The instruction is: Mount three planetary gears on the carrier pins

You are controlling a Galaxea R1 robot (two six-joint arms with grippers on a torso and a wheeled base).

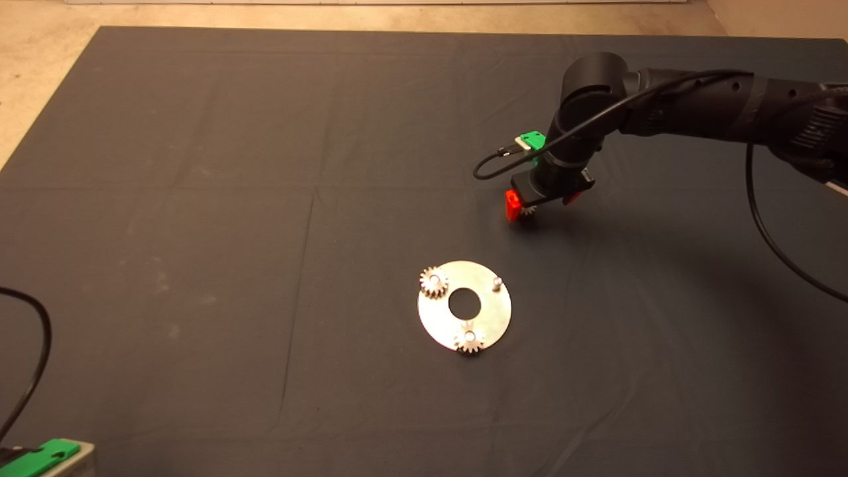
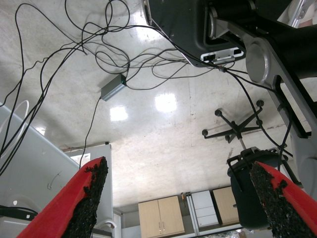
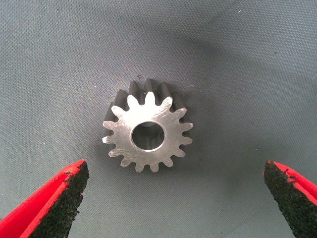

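A shiny round disc (image 1: 493,311) with a large centre hole lies on the mat. Two planetary gears sit on its pins, one at the upper left (image 1: 433,281) and one at the front (image 1: 469,339). The third carrier pin (image 1: 496,283) at the upper right stands bare. The third planetary gear (image 3: 147,132) lies flat on the mat, up and right of the disc; it peeks out under the gripper in the head view (image 1: 528,211). My right gripper (image 1: 540,202) hovers directly over it, open, fingers (image 3: 54,203) apart on both sides of the gear. My left gripper (image 1: 40,457) is parked at the lower left, open.
A black cable (image 1: 30,371) curls in at the mat's left edge. The left wrist view shows the floor with cables (image 2: 74,44), a chair base (image 2: 235,129) and cabinets (image 2: 158,218).
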